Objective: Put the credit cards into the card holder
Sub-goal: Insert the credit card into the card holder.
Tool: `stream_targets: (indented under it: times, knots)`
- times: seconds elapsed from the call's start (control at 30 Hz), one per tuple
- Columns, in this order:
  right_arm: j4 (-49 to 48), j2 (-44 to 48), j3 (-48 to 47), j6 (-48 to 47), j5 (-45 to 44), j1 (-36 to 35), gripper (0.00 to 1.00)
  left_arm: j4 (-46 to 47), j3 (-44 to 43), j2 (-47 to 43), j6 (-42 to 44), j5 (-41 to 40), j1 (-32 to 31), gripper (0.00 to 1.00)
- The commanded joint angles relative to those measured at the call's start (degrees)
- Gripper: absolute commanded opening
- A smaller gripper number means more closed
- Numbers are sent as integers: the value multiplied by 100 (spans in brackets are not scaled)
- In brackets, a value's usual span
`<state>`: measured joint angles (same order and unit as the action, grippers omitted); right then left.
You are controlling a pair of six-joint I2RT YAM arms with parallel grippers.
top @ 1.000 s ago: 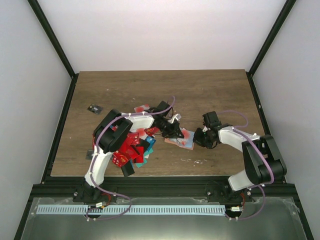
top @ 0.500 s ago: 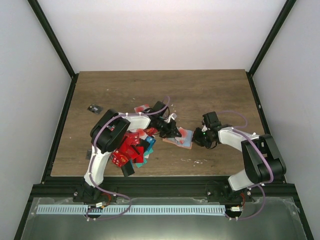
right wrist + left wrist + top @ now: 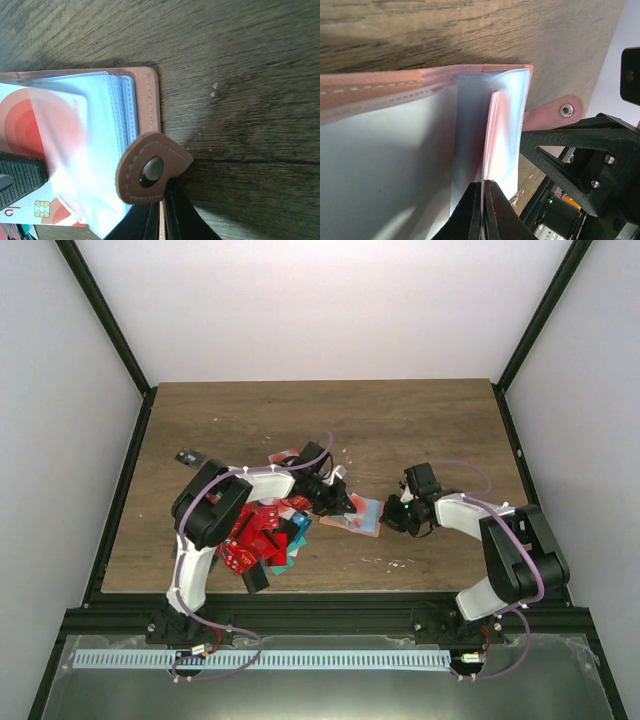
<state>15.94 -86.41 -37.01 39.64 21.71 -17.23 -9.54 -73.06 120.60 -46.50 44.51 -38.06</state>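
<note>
The card holder (image 3: pixel 362 516) lies open on the wood, a tan cover (image 3: pixel 147 95) with clear sleeves. My left gripper (image 3: pixel 484 182) is shut on the thin edge of a white card with a red spot (image 3: pixel 30 125). The card sits partly inside a clear sleeve (image 3: pixel 512 125). My right gripper (image 3: pixel 162 200) is shut on the holder's tan edge just below its snap tab (image 3: pixel 150 167). From above, the left gripper (image 3: pixel 338 506) and right gripper (image 3: pixel 393 517) face each other across the holder. More credit cards (image 3: pixel 262 532), red, teal and black, lie heaped to its left.
A black card (image 3: pixel 187 456) lies alone at the far left of the table. A red-and-white card (image 3: pixel 283 456) sits behind the left arm. Another dark card (image 3: pixel 255 578) rests near the front edge. Black frame rails border the table.
The left arm has swung a little to the left and back, with its gripper still on the card. The holder and the right gripper have shifted slightly left with it.
</note>
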Motion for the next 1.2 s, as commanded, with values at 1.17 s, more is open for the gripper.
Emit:
stream_targets:
  times: [1.17]
  knots:
    - [-236,-550,148,-141,102,-63,5,918,422,177,404,-242,158,4]
